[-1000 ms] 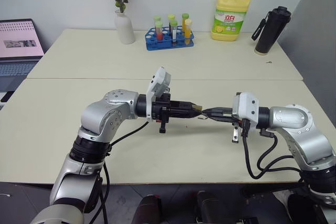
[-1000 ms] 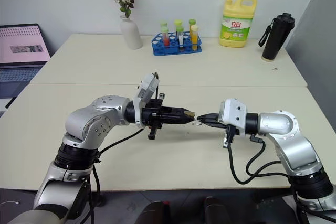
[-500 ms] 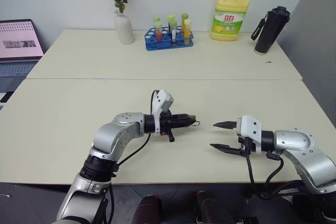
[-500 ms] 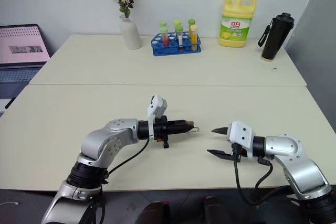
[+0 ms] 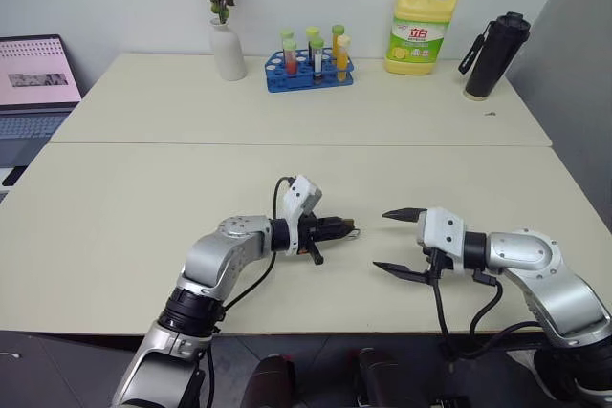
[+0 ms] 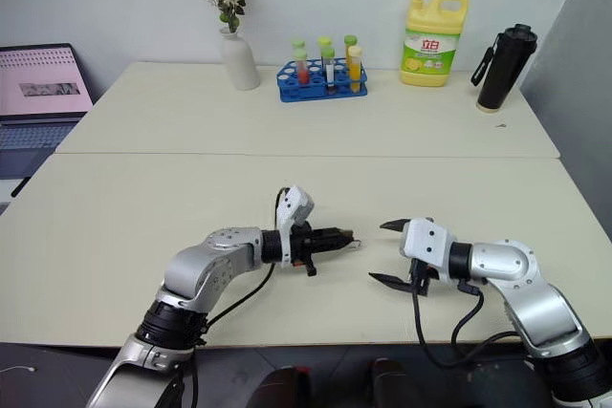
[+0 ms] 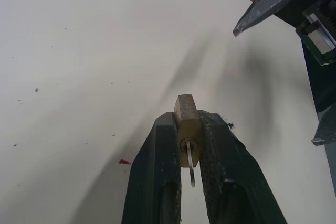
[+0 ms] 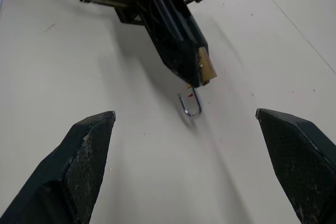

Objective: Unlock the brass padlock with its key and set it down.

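We lower the brass padlock [image 7: 188, 121], clamped in our left gripper [image 5: 337, 228], gently onto the table [image 5: 143, 198]; the shackle seems sprung, and our right gripper [image 5: 394, 240] gapes empty.

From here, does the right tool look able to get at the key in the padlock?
Probably not. The right tool stands open facing the brass padlock, bare table between; the key, though, sits between the left tool's fingers.

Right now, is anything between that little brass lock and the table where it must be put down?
Nothing visible. The brass padlock sits clamped in the left tool, just above bare table.
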Robot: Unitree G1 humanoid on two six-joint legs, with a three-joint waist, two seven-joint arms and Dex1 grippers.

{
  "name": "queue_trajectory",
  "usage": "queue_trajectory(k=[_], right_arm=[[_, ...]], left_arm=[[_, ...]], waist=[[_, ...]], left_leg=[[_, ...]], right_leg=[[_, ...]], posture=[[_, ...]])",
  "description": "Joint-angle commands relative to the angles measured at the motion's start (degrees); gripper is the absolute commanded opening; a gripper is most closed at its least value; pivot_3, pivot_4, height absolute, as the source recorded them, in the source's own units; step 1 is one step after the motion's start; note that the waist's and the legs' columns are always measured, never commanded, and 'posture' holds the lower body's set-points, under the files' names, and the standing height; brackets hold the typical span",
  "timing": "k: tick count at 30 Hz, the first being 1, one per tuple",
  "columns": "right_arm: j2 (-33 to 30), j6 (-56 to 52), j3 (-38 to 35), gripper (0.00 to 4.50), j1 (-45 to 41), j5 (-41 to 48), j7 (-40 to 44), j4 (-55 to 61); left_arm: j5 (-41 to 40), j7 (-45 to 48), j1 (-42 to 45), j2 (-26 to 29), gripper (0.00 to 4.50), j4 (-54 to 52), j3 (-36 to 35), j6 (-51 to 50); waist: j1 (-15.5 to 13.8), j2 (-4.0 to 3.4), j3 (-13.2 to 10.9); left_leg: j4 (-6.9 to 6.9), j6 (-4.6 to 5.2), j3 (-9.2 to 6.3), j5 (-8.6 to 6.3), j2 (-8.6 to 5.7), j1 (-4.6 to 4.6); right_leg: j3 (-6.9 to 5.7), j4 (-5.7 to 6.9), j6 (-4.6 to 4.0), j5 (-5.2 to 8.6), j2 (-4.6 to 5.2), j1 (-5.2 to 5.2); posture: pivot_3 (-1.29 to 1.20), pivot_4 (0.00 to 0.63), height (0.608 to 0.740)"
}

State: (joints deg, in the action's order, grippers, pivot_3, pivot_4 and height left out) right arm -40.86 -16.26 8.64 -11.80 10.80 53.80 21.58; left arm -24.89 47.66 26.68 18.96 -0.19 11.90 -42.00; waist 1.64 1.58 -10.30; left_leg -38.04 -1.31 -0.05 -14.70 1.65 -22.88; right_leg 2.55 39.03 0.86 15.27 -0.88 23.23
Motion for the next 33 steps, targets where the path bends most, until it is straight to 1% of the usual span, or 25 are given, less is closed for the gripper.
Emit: queue_trajectory(k=[1, 6, 7, 8, 12, 15, 18, 21, 24, 25, 27, 29, 33], right_arm=[[0.4, -0.4, -0.2, 4.5, -0.8, 0.2, -0.6, 0.9], [0.5, -1.0, -0.2, 4.5, -0.7, 0.0, -0.5, 1.3], [0.4, -1.0, -0.2, 4.5, -0.7, -0.1, -0.5, 1.3], [0.4, -1.1, -0.2, 4.5, -0.7, -0.1, -0.5, 1.3], [0.4, -1.4, -0.2, 4.5, -0.7, -0.1, -0.5, 1.5], [0.1, -1.8, -0.4, 4.5, -0.6, 0.1, -0.4, 1.8], [-0.5, -2.4, -1.4, 4.5, -0.2, 0.5, -0.3, 2.5], [-0.8, -3.1, -2.1, 4.5, 0.2, 0.7, -0.7, 3.1], [-0.9, -3.5, -2.4, 4.5, 0.3, 0.8, -0.8, 3.4], [-1.1, -3.7, -2.7, 4.5, 0.4, 1.1, -0.7, 3.7], [-1.7, -4.5, -3.8, 4.5, 0.8, 2.5, 0.0, 4.7], [-2.2, -4.7, -4.5, 4.5, 1.2, 3.7, 0.5, 5.4], [-3.3, -4.6, -6.0, 4.5, 1.2, 7.1, 3.0, 5.7]], left_arm=[[-0.2, -0.5, 0.7, -0.7, 0.18, 0.1, -0.7, 0.0], [-0.3, -1.3, 1.3, -1.2, 0.18, 1.4, -1.0, -0.8], [-0.6, -1.3, 1.4, -1.3, 0.91, 1.7, -1.2, -1.3], [-0.7, -1.3, 1.5, -1.4, 1.15, 1.8, -1.4, -1.6], [-0.6, -0.7, 2.0, -1.4, 2.34, 2.1, -1.2, -2.0], [0.6, -0.9, 2.7, -1.4, 3.35, 2.7, -1.1, -0.1], [3.3, 0.2, 4.5, 0.3, 4.27, 3.9, -0.9, 4.8], [4.2, 0.2, 6.6, 2.1, 4.27, 3.3, -3.7, 10.1], [5.0, 1.0, 6.8, 3.5, 4.27, 2.3, -4.1, 13.4], [4.9, 1.7, 6.6, 4.9, 4.27, 0.6, -4.9, 14.4], [5.6, 4.7, 4.3, 10.4, 4.27, -4.9, -6.2, 16.8], [6.3, 6.4, 1.7, 14.7, 4.27, -8.8, -6.7, 18.5], [6.8, 8.4, -7.9, 22.3, 4.27, -16.6, -9.7, 21.3]], waist=[[0.0, 0.0, 0.0], [0.0, 0.0, 0.0], [0.0, 0.0, 0.0], [0.0, 0.0, 0.0], [0.0, 0.0, 0.0], [0.0, 0.0, 0.0], [0.0, 0.0, 0.0], [0.0, 0.0, 0.0], [0.0, 0.0, 0.0], [0.0, 0.0, 0.0], [0.2, 0.0, 0.0], [0.3, -0.01, 0.0], [0.1, -0.01, 0.0]], left_leg=[[0.0, 0.0, -0.01, 0.0, 0.0, -0.01], [0.0, 0.0, 0.0, 0.0, 0.0, 0.0], [0.0, 0.0, 0.0, 0.0, 0.0, 0.0], [0.0, 0.0, 0.0, 0.0, 0.0, 0.0], [0.0, 0.0, -0.01, 0.0, 0.0, 0.0], [0.0, 0.0, 0.0, 0.0, 0.0, 0.0], [0.0, 0.0, -0.02, 0.0, -0.01, 0.0], [0.01, 0.0, -0.01, 0.0, 0.0, 0.0], [0.01, 0.0, 0.01, 0.0, 0.0, 0.0], [0.02, 0.0, 0.02, 0.0, 0.01, 0.0], [0.03, 0.0, 0.02, 0.0, 0.02, -0.02], [0.08, -0.01, 0.04, 0.0, 0.07, 0.0], [0.1, 0.0, 0.04, 0.0, 0.1, 0.03]], right_leg=[[0.0, 0.0, 0.0, 0.0, 0.0, 0.0], [0.0, 0.0, 0.0, 0.0, 0.0, 0.0], [0.0, 0.0, 0.0, 0.0, 0.0, 0.0], [0.0, 0.0, 0.0, 0.0, 0.0, 0.0], [0.0, 0.0, 0.0, 0.0, 0.0, 0.0], [0.0, 0.0, 0.0, 0.0, 0.0, 0.0], [-0.01, 0.0, 0.0, 0.0, 0.0, 0.0], [0.0, 0.0, 0.0, 0.0, -0.01, 0.0], [0.0, 0.0, -0.01, 0.0, 0.0, 0.0], [0.0, -0.01, -0.01, 0.0, 0.0, 0.0], [0.01, -0.02, -0.01, 0.0, 0.0, 0.02], [0.06, -0.02, -0.02, -0.01, 0.04, 0.05], [0.05, -0.02, -0.02, 0.01, 0.13, 0.03]], posture=[[0.0, 0.15, 0.74], [0.0, 0.15, 0.74], [0.0, 0.15, 0.74], [0.0, 0.15, 0.74], [0.0, 0.15, 0.74], [0.0, 0.15, 0.74], [0.0, 0.15, 0.74], [0.0, 0.15, 0.74], [0.0, 0.15, 0.74], [0.0, 0.15, 0.74], [0.0, 0.15, 0.74], [0.0, 0.15, 0.74], [0.0, 0.15, 0.74]])
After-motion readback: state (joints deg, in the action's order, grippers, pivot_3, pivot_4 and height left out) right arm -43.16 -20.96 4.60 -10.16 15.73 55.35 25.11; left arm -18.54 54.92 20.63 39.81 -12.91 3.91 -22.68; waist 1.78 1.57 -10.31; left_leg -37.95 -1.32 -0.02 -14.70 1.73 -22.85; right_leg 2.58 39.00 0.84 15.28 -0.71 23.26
